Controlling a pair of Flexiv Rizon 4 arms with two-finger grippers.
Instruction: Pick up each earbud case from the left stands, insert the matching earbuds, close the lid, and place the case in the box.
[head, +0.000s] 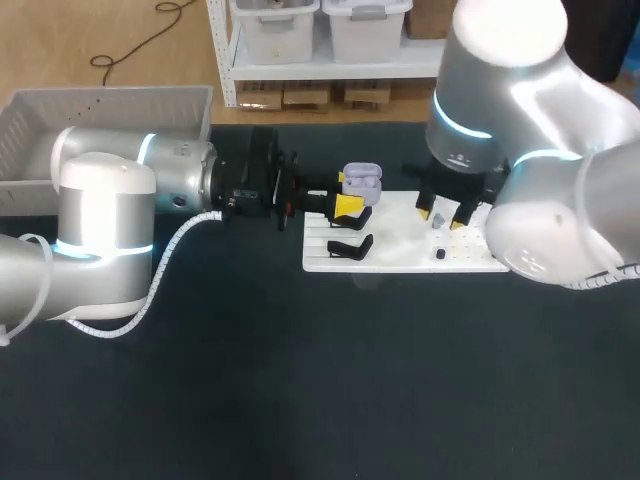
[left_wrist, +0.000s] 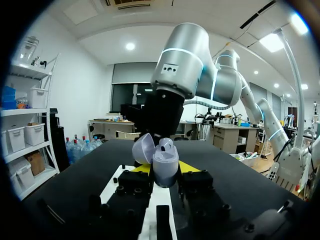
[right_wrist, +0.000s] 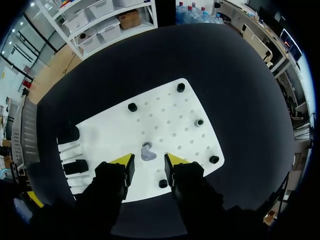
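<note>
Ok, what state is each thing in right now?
earbud case: lid open, held up off the table.
left hand: shut on the earbud case.
right hand: open, above the earbud.
earbud: loose on the white board, not gripped.
</note>
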